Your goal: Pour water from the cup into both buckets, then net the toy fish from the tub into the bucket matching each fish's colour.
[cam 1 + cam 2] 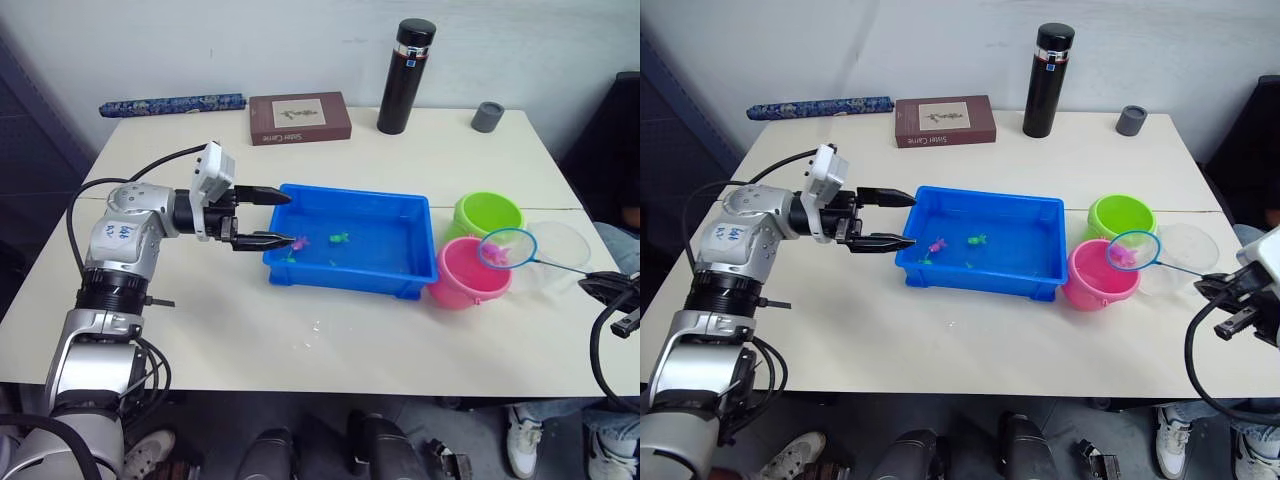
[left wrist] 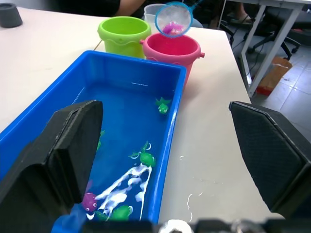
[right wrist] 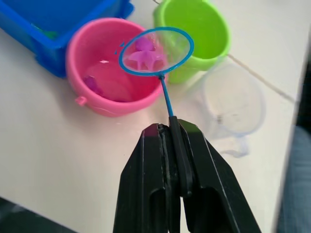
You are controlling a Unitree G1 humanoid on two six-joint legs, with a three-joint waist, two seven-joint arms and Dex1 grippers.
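Right gripper (image 3: 171, 133) clamped on thin handle of blue-rimmed hoop net (image 3: 156, 50); pink toy fish (image 3: 145, 57) inside, above pink plastic bucket (image 3: 104, 92); left gripper (image 1: 280, 218) spread wide at bright blue rectangular tub (image 1: 400, 212) end.

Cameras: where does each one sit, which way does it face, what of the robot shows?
Head eyes: look forward and down on the tub, both arms at the sides.
Left wrist: along the open left gripper over the tub toward the pink bucket.
Right wrist: along the right gripper shut on the net.
Shared: net with pink fish above the pink bucket.
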